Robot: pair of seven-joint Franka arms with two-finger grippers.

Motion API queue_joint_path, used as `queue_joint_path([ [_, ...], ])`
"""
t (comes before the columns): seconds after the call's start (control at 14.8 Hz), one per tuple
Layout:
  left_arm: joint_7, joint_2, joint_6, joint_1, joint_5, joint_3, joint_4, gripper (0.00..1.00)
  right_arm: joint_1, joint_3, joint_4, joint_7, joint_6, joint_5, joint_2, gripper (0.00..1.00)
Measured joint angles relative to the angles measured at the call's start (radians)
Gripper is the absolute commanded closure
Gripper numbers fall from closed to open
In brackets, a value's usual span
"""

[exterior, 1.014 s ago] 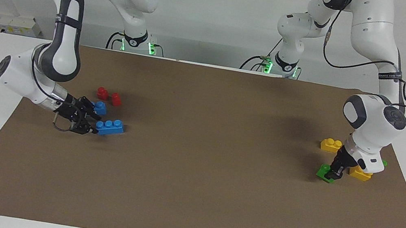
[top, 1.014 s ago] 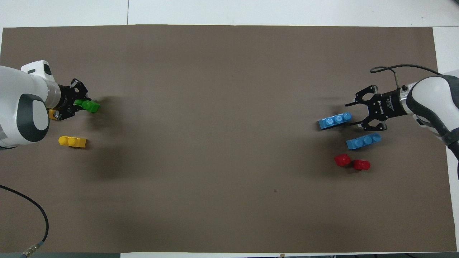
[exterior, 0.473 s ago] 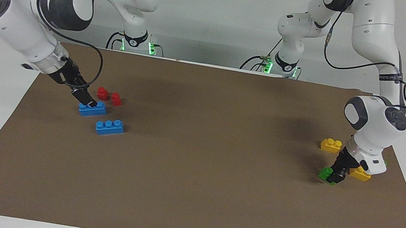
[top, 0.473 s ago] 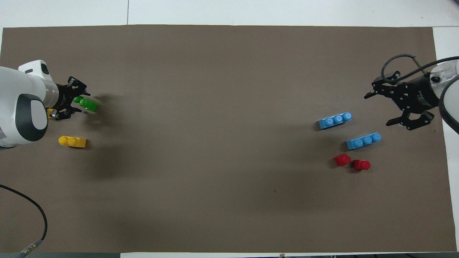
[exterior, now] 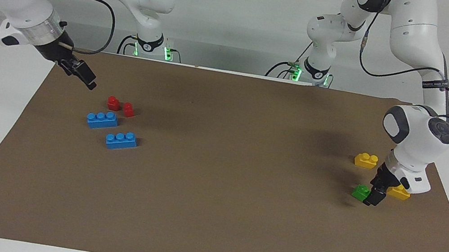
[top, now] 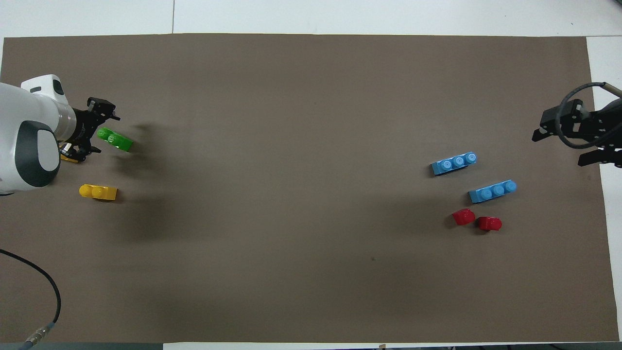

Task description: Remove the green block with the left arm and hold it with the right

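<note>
left gripper [exterior: 374,193] low at the left arm's end of the mat, jaws apart, beside the green block [exterior: 360,191], not clamped on it. right gripper [exterior: 83,74] raised, jaws apart, empty. block looks pulled free and set down; nothing holds it now. small two-stud brick, bright green, near a yellow brick [exterior: 399,192].

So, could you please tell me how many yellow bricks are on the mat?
2. One yellow brick lies free at the left arm's end, nearer the robots than the green block. The other, beside the green block, is partly hidden under the left arm.
</note>
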Motion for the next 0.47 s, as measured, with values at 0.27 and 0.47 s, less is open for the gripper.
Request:
queue_joint_path([
  [0.27,0.051,-0.043,-0.113,-0.011,0.045,-0.013,0.040,0.00,0.000,0.000,0.009,-0.165,0.000,-0.079,0.000,0.00],
  [0.47,0.153,-0.103,-0.205,-0.027,0.048,-0.016,0.043,0.00,0.004,0.001,0.011,-0.200,0.000,-0.092,0.001,0.00],
])
